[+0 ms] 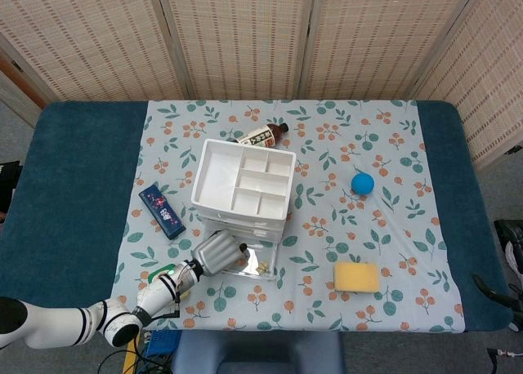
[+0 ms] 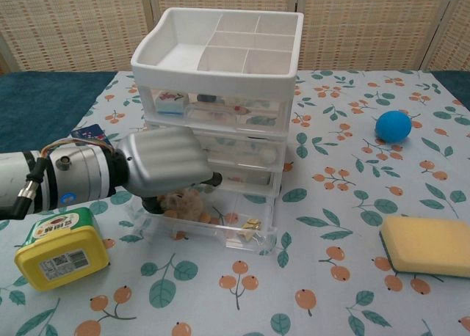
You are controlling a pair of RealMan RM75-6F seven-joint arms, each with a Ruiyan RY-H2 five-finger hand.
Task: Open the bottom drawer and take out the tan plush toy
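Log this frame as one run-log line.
bottom clear plastic drawer: open | left robot hand: reaching in over tan plush toy, grasp unclear | right robot hand: partly seen at the right edge

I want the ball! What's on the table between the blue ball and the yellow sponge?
Nothing. In both views, only bare flowered tablecloth lies between the blue ball and the yellow sponge.

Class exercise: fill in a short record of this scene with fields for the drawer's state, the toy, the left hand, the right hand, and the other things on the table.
bottom drawer: pulled out, open, clear plastic
tan plush toy: inside the open drawer, at its left end
left hand: over the drawer's left end, fingers curled down onto the toy; a firm grasp cannot be confirmed
right hand: partly visible at the right edge of the head view
other things: yellow sponge, blue ball, yellow-lidded tub, brown bottle behind the drawer unit, dark blue packet
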